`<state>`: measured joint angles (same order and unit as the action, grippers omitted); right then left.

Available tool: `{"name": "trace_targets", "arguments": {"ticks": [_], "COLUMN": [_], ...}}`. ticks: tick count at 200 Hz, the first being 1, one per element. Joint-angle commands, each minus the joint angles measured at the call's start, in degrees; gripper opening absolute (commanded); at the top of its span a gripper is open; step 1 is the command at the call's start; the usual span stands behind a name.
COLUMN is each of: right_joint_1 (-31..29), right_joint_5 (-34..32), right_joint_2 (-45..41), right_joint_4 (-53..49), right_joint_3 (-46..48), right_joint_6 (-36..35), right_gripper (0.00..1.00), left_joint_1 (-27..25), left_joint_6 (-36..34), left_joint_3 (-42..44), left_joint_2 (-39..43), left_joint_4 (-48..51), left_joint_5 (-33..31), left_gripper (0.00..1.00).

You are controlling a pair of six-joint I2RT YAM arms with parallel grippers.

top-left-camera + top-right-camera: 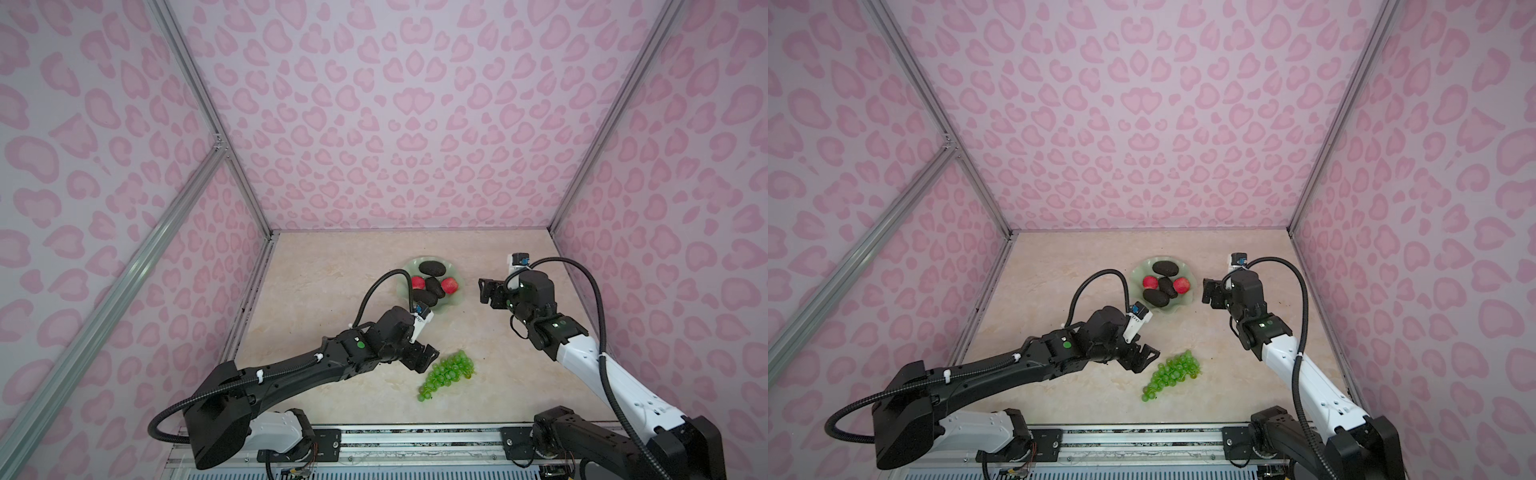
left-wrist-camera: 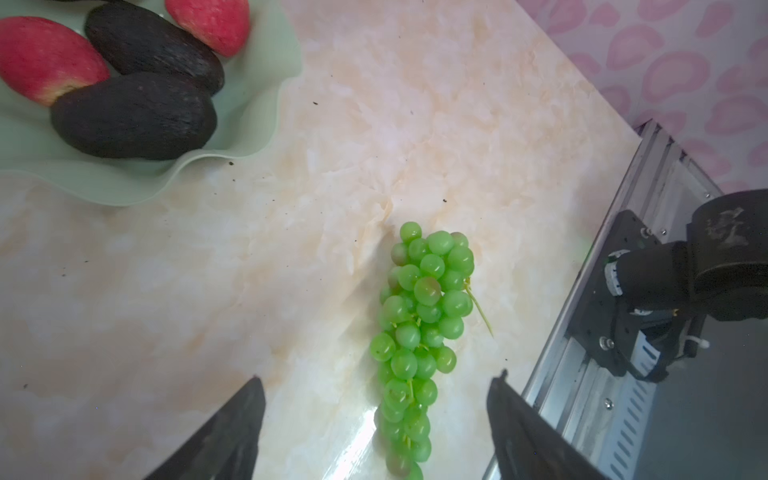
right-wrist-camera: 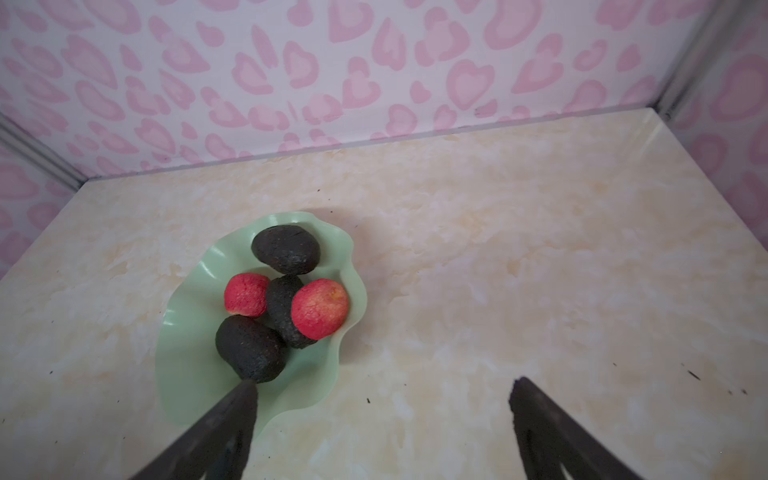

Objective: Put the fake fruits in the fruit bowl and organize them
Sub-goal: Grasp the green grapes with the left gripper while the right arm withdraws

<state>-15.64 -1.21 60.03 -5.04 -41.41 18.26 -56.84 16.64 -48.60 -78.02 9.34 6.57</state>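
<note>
The pale green fruit bowl (image 1: 456, 302) (image 1: 1187, 302) (image 3: 187, 365) (image 2: 124, 187) sits mid-table, holding three dark avocados (image 1: 432, 268) (image 3: 286, 249) and two red fruits (image 1: 450, 285) (image 3: 320, 307). A green bunch of grapes (image 1: 446, 374) (image 1: 1171, 374) (image 2: 419, 332) lies on the table nearer the front. My left gripper (image 1: 428, 360) (image 1: 1148, 359) (image 2: 379, 378) hovers open at the bunch's left side; in the left wrist view the grapes lie between its fingers, untouched. My right gripper (image 1: 484, 291) (image 1: 1206, 291) (image 3: 384, 382) stands open just right of the bowl, with nothing between its fingers.
Pink patterned walls close in the table on three sides. A metal rail (image 1: 415, 436) runs along the front edge and carries both arm bases; the right arm's base (image 2: 665, 291) shows in the left wrist view. Small dark specks dot the marble top.
</note>
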Motion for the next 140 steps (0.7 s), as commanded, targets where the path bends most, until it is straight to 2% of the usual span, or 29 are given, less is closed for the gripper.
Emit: {"name": "trace_targets", "arguments": {"ticks": [1,56,112,140], "right_joint_1": [2.8,6.7,8.3,9.0], "right_joint_5": [1.3,4.4,5.8,6.0], "right_joint_2": [-3.6,-6.2,-7.5,-7.9], "right_joint_4": [1.7,0.6,0.2,0.7], "right_joint_3": [2.6,4.4,5.7,6.5], "right_joint_6": [5.4,7.0,6.6,6.8], "right_gripper": [0.96,0.97,0.97,0.97], "left_joint_1": [-2.9,-7.3,-7.5,-7.5], "left_joint_6": [-3.0,-3.2,-2.5,-2.0], "left_joint_3": [-3.0,-9.3,-13.4,-15.1], "left_joint_2": [-4.8,-17.3,-25.4,-28.7], "left_joint_4": [-2.1,-2.8,-2.7,-2.3], "left_joint_5": [-1.8,-1.3,2.1,3.1], "left_gripper": [0.84,0.82,0.81,0.77]}}
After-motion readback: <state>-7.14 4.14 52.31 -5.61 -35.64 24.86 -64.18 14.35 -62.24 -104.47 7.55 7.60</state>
